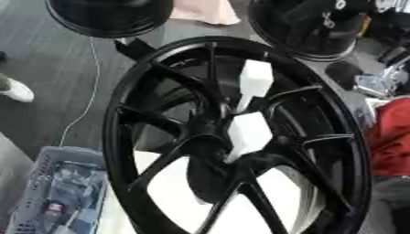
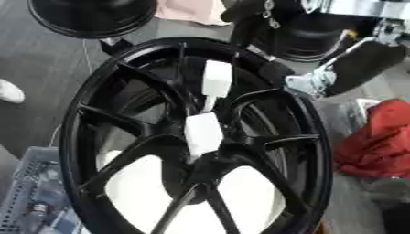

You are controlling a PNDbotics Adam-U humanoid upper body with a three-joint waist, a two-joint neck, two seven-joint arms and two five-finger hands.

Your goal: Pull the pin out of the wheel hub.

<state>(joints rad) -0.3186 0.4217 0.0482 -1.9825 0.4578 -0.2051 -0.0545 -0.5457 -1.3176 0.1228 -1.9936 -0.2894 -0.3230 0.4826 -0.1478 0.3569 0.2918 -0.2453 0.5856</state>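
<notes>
Plainly, a large black wheel (image 1: 240, 137) fills the middle of both views, its spokes running out from a dark hub (image 1: 210, 148) near the centre. Two white blocks are seen on it: an upper block (image 1: 256, 78) lying between two spokes toward the rim, and a lower block (image 1: 250, 132) sitting just above the hub. A thin pale stem appears to join them, so the pair is taken to be the pin, though its exact form cannot be made out.

In the right eye view the right hand (image 2: 320, 82) is seen beside the wheel's right rim, at the end of a black forearm coming in from the upper right. It is apart from the white blocks. Whether its fingers are spread or curled cannot be told. The left hand is not shown in either view.

The wheel is judged heavy and rigid, unlikely to shift when the pin is drawn. The pin looks light and stiff, with flat, possibly smooth faces that could slip. Hold would best be taken on the upper block, where the gap between spokes leaves room, and the pull kept along the stem, since a sideways tug might jam it.

A grey basket (image 1: 40, 183) sits at lower left, and red cloth (image 2: 376, 137) at right.
</notes>
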